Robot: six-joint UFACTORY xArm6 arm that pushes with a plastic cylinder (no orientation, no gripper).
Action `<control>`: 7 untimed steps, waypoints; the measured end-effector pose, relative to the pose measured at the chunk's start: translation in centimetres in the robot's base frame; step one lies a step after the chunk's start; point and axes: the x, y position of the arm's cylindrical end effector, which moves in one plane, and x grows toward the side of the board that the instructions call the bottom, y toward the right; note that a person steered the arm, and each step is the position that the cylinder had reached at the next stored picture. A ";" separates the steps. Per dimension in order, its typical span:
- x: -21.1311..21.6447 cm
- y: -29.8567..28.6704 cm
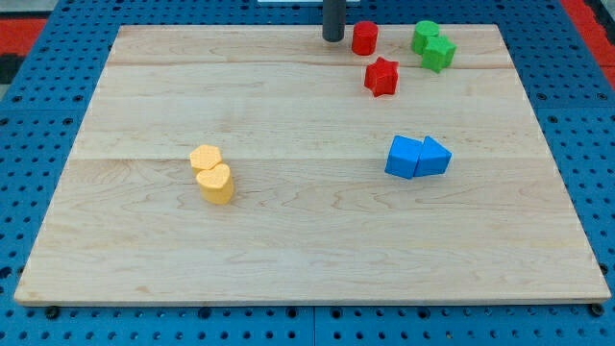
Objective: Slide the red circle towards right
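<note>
The red circle (364, 37) stands near the view's top edge of the wooden board (288, 240), right of centre. My tip (332, 37) is a dark rod end just to the left of the red circle, a small gap apart. A red star (381, 77) lies just below and to the right of the circle. Two green blocks, one rounded (426, 36) and one star-shaped (439, 53), sit touching each other to the right of the red circle.
Two blue blocks, a cube-like one (404, 157) and a triangle (433, 156), touch each other right of centre. Two yellow blocks, a hexagon (205, 158) and a heart (215, 184), touch each other left of centre. Blue pegboard (38, 144) surrounds the board.
</note>
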 end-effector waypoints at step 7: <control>2.0 3.5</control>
